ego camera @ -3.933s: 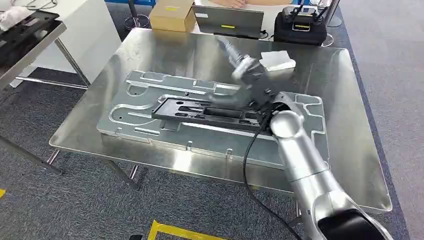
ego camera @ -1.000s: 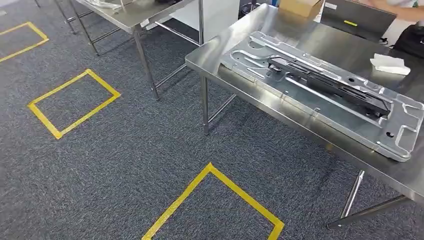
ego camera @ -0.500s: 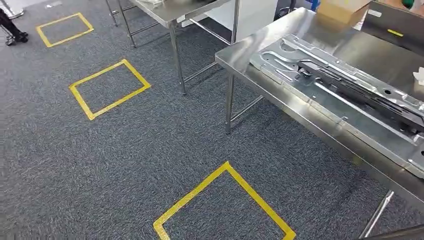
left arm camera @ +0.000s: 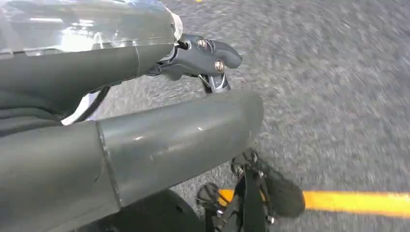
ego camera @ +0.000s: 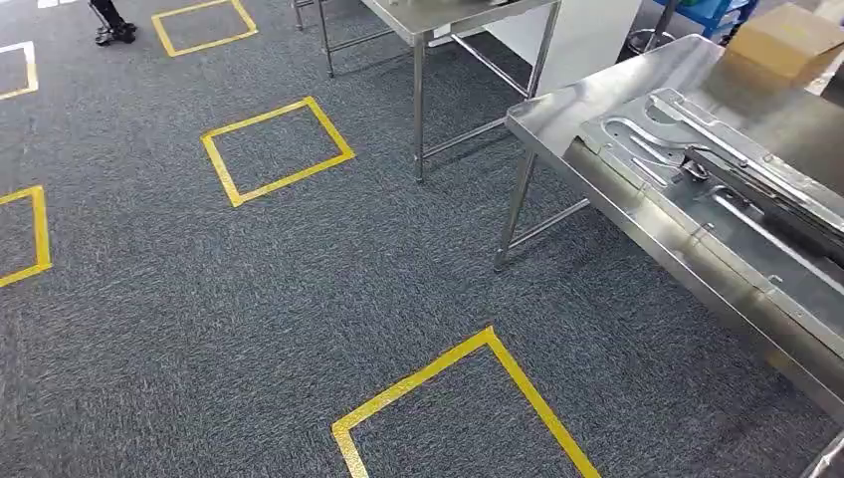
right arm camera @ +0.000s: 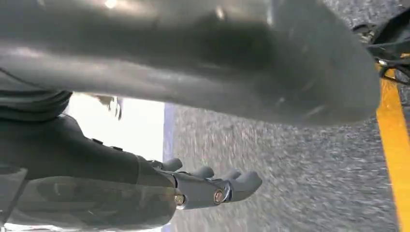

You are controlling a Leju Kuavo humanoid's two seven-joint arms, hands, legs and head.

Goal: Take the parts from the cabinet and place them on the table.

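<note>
A long black part [ego camera: 786,194] lies on a big silver plate [ego camera: 697,214] on the steel table [ego camera: 597,164] at the right edge of the head view. My left hand [left arm camera: 169,140] hangs over the grey carpet with its thick thumb and dark fingers [left arm camera: 203,50] apart and nothing between them. My right hand [right arm camera: 159,63] also hangs above the carpet, its fingers [right arm camera: 212,188] stretched out and holding nothing.
A second steel table [ego camera: 438,15] stands at the back, with its legs on the carpet. Yellow tape squares [ego camera: 277,149] mark the floor, one close in front [ego camera: 468,408]. A cardboard box [ego camera: 786,40] sits on the far table end. A stand's black wheeled base shows at the top left.
The camera has swung left, so the table has slid to the picture's right edge and more floor shows. My right hand, above the black part 3.9 s ago, is away from it now.
</note>
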